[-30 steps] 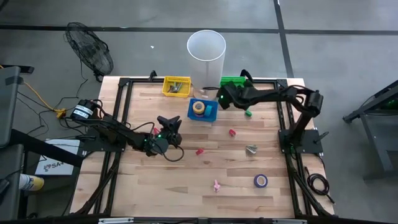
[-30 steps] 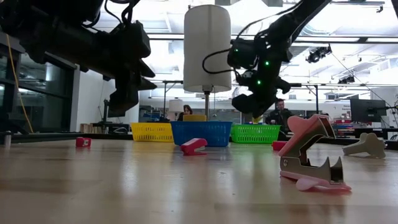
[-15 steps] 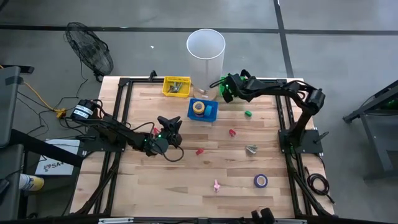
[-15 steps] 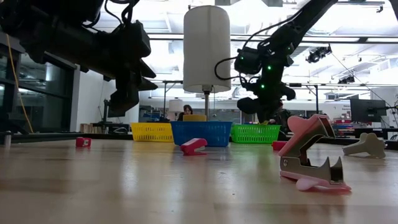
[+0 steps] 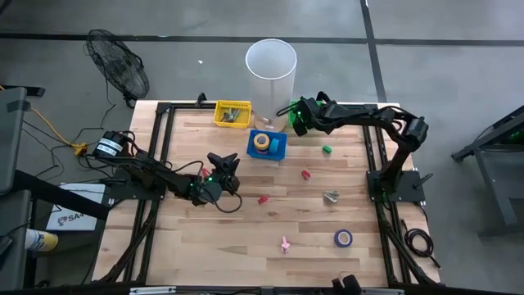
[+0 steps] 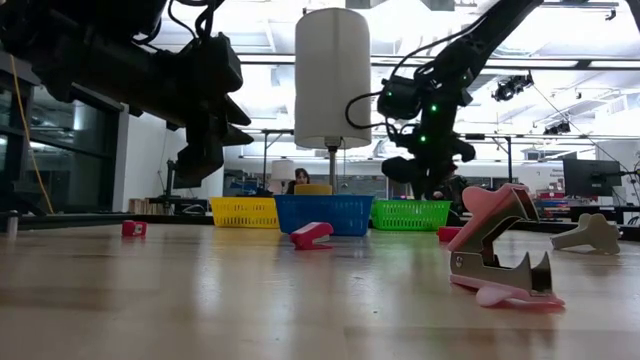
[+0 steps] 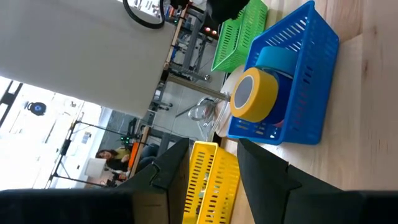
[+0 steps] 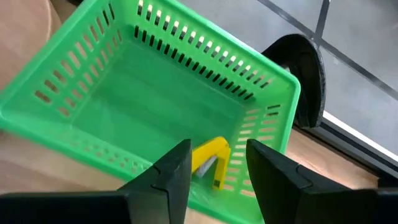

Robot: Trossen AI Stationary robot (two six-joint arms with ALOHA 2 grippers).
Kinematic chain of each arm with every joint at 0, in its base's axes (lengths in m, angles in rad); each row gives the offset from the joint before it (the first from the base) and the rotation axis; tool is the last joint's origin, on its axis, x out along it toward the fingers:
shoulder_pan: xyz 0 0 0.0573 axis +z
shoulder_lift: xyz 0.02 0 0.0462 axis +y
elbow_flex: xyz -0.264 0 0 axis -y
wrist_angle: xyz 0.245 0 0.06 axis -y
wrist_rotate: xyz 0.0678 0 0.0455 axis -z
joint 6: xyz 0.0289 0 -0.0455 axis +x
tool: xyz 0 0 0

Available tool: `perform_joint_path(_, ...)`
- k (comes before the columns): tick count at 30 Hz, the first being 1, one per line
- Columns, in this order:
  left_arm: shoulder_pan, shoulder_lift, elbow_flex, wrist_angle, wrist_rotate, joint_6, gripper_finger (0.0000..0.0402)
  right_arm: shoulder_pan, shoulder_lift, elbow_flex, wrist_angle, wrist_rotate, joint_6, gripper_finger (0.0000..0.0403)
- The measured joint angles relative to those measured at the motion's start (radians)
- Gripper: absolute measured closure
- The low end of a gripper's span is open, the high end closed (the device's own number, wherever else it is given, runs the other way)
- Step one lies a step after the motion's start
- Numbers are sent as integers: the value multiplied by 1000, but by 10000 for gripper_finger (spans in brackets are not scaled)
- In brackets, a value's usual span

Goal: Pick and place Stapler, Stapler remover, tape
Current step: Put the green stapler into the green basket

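The right end effector (image 8: 214,171) hangs over the green basket (image 8: 155,106) at the far edge of the desk (image 5: 246,238), its fingers parted and holding nothing; a yellow stapler (image 8: 210,158) lies on the basket floor directly below them. Just beside it stands the blue basket (image 5: 268,145) with a yellow roll of tape (image 7: 254,94) inside, and beyond that the yellow basket (image 5: 232,114). The left end effector (image 5: 223,164) waits above the desk's middle, well apart from the right one, fingers partly spread and empty. Loose on the desk, nearer the front than the right end effector, lie a green stapler (image 5: 327,150), two red staplers (image 5: 306,174) (image 5: 264,199), a grey staple remover (image 5: 331,197), a pink staple remover (image 6: 503,250) and a purple tape roll (image 5: 343,238).
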Motion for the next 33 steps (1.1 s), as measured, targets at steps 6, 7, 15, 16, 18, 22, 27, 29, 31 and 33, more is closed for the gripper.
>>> perform_joint_path(6, 0, 0, 0, 0, 0, 0, 270, 29, -69, 0, -103, 21, 10, 256)
perform_joint_path(7, 0, 0, 0, 0, 0, 0, 270, 37, -87, 0, -132, 32, 20, 256)
perform_joint_path(15, 0, 0, 0, 0, 3, -12, 270, 110, -265, 1, -366, -74, 17, 256)
perform_joint_path(16, 0, 0, 0, 0, 7, -17, 270, 113, -282, 1, -388, -108, 4, 256)
perform_joint_path(18, 0, 0, 0, 0, 27, -25, 270, 114, -302, 1, -428, -175, -9, 256)
perform_joint_path(22, 0, 0, 0, 1, 47, -26, 270, 115, -301, 2, -514, -236, -19, 256)
perform_joint_path(27, 0, 0, 0, 0, 49, -26, 270, 132, -264, 2, -542, -246, -19, 256)
perform_joint_path(29, 0, 0, 0, 0, 49, -26, 270, 134, -243, 2, -547, -270, -26, 256)
perform_joint_path(31, 0, 0, 0, -8, 57, -42, 270, 134, -218, 1, -553, -294, -37, 256)
perform_joint_path(33, -1, -4, -1, -36, 99, -87, 270, 134, -195, 1, -555, -303, -50, 256)
